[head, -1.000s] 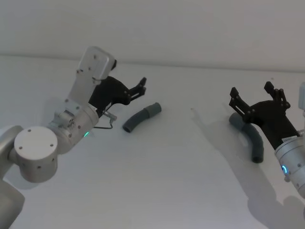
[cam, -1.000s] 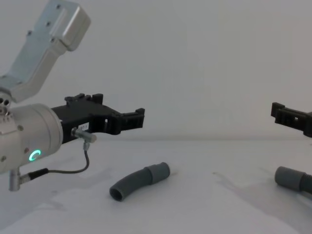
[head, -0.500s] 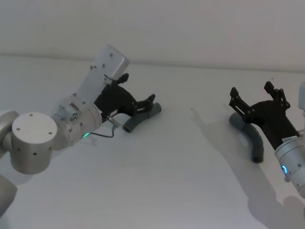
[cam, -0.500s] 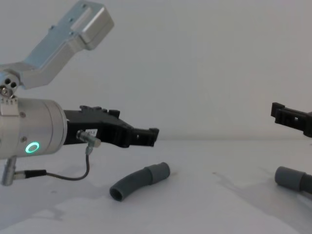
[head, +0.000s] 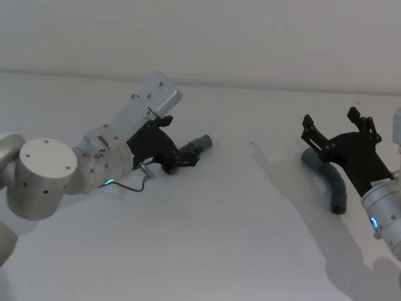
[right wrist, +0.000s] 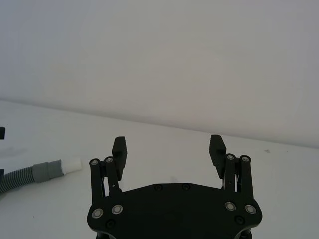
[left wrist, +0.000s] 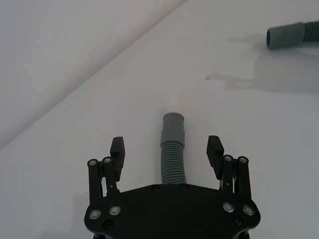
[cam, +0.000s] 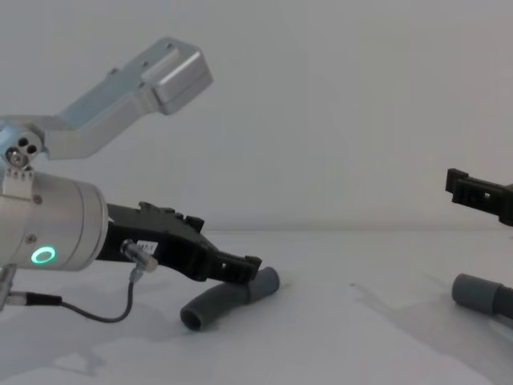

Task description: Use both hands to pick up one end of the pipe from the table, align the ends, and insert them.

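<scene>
Left end effector (left wrist: 166, 145) spread, above ribbed dark-grey pipe (left wrist: 173, 152); right end effector (right wrist: 168, 145) spread, raised.

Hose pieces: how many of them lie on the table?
2. The left hose piece lies below the open left pincer. The right hose piece lies on the right side of the table, beneath the raised right pincer.

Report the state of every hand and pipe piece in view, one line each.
left hand: open, fingers above the short pipe piece, not touching it.
short pipe piece: lying on the table, not gripped.
right hand: open, raised above the table, holding nothing.
right pipe piece: lying on the table below the right hand, untouched.
</scene>
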Robot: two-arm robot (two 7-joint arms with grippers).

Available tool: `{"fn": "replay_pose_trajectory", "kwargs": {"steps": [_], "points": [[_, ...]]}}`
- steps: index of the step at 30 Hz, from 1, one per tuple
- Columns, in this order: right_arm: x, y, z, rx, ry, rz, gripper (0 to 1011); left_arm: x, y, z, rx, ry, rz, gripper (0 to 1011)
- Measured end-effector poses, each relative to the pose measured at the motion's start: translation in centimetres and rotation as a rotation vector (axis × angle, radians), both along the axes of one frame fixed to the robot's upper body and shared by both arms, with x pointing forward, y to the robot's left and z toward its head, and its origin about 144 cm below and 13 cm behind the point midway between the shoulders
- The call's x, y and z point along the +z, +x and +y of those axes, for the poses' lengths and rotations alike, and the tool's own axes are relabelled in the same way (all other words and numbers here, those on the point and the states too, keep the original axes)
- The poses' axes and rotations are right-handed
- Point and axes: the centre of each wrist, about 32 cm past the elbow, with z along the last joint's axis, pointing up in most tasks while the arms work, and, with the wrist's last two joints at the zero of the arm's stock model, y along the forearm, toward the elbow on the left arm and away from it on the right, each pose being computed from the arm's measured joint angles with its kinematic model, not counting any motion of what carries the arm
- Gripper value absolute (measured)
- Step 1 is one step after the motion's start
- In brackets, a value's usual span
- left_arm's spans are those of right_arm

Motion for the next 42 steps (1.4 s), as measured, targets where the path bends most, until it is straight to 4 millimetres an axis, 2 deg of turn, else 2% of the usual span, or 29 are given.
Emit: {"fn": "replay_pose_trajectory", "kwargs": {"steps": [8,23,42], "points": [[0.0,0.0,0.0,0.0,0.0,0.0,1004,-0.6,0.5,-0.4,0.004,-0.002,0.016,1001],[0.0,0.0,0.0,0.0,0.0,0.0,1004,-2.0,1.4,-2.5,0.037,-0.055,0.047,1001],[0.0,0.0,0.0,0.0,0.0,0.0,1004,-1.1,2.3,-3.0,0.04,0.002,0.143,1002]]}}
